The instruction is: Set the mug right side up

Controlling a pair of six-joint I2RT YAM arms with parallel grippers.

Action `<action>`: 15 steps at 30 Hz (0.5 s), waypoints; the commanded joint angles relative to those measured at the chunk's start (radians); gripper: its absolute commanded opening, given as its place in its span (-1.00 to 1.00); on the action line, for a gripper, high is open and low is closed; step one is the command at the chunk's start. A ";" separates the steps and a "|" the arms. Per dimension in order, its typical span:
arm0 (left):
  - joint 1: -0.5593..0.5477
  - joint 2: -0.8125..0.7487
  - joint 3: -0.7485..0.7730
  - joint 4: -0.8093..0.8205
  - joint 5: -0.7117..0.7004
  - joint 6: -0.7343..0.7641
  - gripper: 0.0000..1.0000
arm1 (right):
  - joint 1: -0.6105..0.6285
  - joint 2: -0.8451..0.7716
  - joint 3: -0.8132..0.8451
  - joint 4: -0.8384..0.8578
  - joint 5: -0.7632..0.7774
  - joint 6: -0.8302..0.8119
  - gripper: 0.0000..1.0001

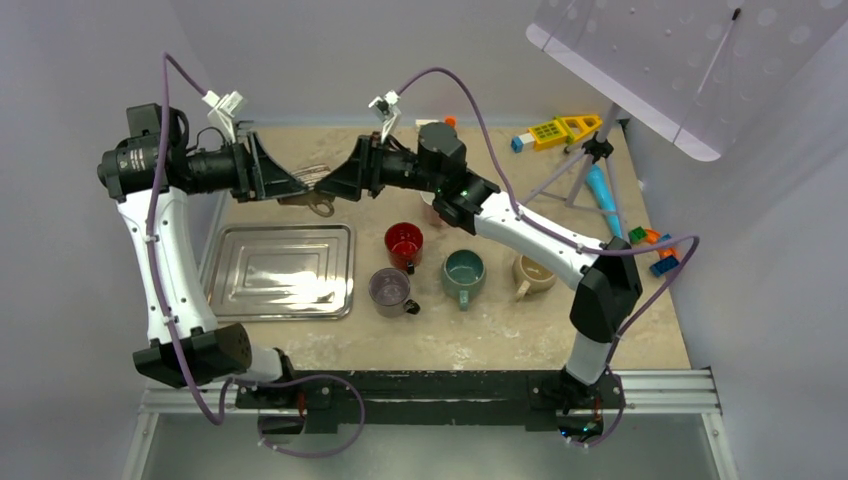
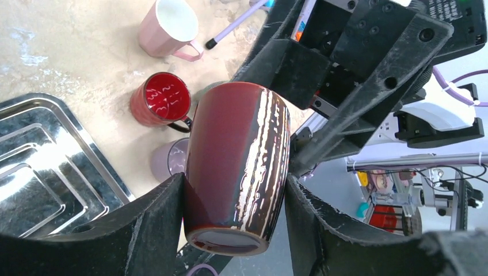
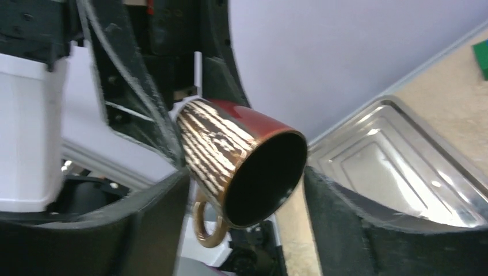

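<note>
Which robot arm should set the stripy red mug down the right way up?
Probably left. The left gripper clamps the mug by its sides, above the table. The right gripper has its fingers apart around the mug's mouth, with a gap showing, so it holds nothing.

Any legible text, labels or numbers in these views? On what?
Nothing can be read.
White print on right arm's housing: cut off by the frame edge, unreadable.
Keypad toy: key marks too small.
Held mug, tray: no markings visible.
</note>
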 commanded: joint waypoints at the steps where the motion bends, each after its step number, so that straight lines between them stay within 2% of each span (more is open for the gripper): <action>1: -0.023 -0.024 -0.024 0.025 0.079 0.005 -1.00 | -0.003 -0.027 0.003 0.188 -0.114 0.064 0.07; 3: -0.033 -0.029 -0.045 0.029 0.087 0.015 -1.00 | -0.002 -0.023 -0.019 0.280 -0.168 0.095 -0.43; 4: -0.033 -0.031 -0.053 0.033 0.092 0.016 -1.00 | -0.003 -0.023 -0.038 0.326 -0.190 0.117 -0.79; 5: -0.033 -0.031 -0.055 0.034 0.095 0.016 -1.00 | -0.003 -0.025 -0.054 0.365 -0.207 0.135 -1.00; 7: -0.033 -0.032 -0.053 0.030 0.108 0.024 -1.00 | -0.004 -0.038 -0.088 0.407 -0.233 0.143 -1.00; 9: -0.034 -0.036 -0.051 0.039 0.113 0.021 -1.00 | -0.004 -0.076 -0.120 0.380 -0.229 0.096 -1.00; 10: -0.032 -0.037 -0.051 0.049 0.102 0.012 -0.69 | -0.004 -0.100 -0.123 0.314 -0.203 0.038 -1.00; 12: -0.032 -0.034 -0.053 0.065 0.035 -0.012 0.80 | -0.003 -0.148 -0.106 0.070 -0.089 -0.119 -1.00; 13: -0.032 -0.033 -0.058 0.072 -0.012 -0.020 0.98 | 0.000 -0.172 -0.091 -0.052 -0.012 -0.211 -1.00; 15: -0.033 -0.035 -0.077 0.095 -0.129 -0.042 1.00 | 0.009 -0.220 -0.074 -0.235 0.130 -0.354 -1.00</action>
